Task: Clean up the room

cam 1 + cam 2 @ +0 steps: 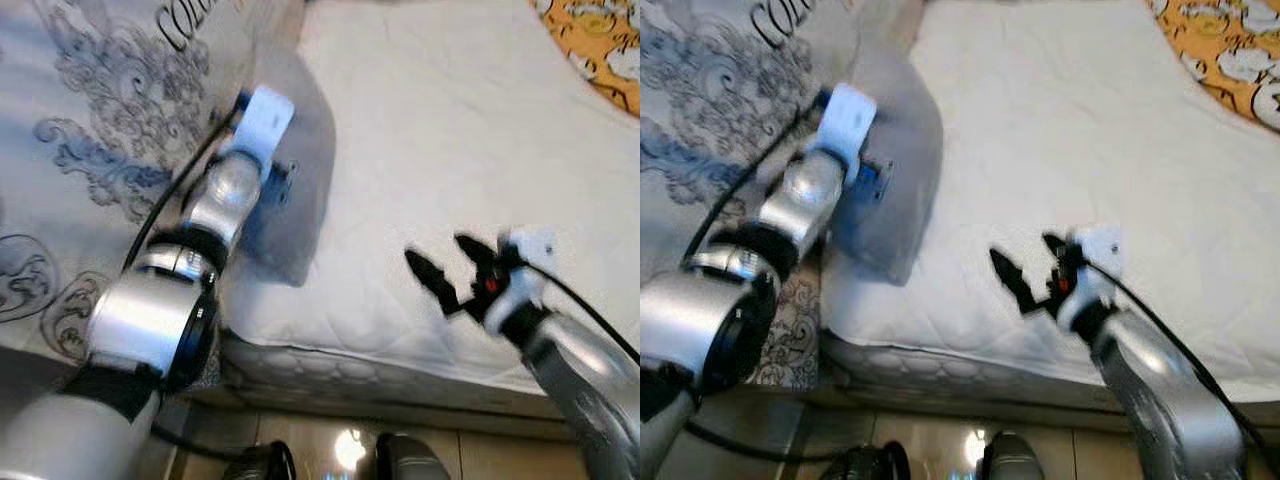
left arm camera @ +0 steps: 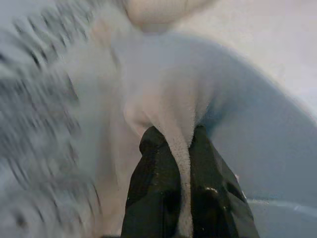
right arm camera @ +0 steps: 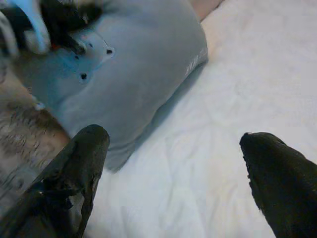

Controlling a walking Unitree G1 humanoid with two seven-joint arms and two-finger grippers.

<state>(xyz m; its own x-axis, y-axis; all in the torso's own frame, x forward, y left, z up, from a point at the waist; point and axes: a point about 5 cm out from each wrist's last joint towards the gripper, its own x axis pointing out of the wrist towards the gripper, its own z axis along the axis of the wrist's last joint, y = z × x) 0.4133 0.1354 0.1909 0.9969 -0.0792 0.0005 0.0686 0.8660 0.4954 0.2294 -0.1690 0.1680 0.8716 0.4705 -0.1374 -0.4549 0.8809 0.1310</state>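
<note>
I have the robot standing at the edge of a bed, looking down on a white quilted mattress (image 1: 450, 150). My left arm reaches forward onto the bed, and from its wrist camera I see the left gripper (image 2: 181, 171) pinched tight on a fold of grey fabric, the cloth squeezed up between the two black fingers (image 2: 153, 178). That fabric is the grey cushion (image 1: 305, 170), over the left part of the mattress. Beside it, further to the left, lies the patterned cover (image 1: 90, 150) with dark scrollwork on a pale ground, draping down over the side of the bed.

My right gripper (image 1: 447, 268) hovers above the bare white mattress near the front edge, well apart from the cushion, with its fingers spread wide and nothing between them; the right wrist camera shows the two fingertips (image 3: 84, 153) far apart over the sheet, the grey cushion lying ahead.

At the far right corner I can see an orange patterned cloth (image 1: 595, 40)
</note>
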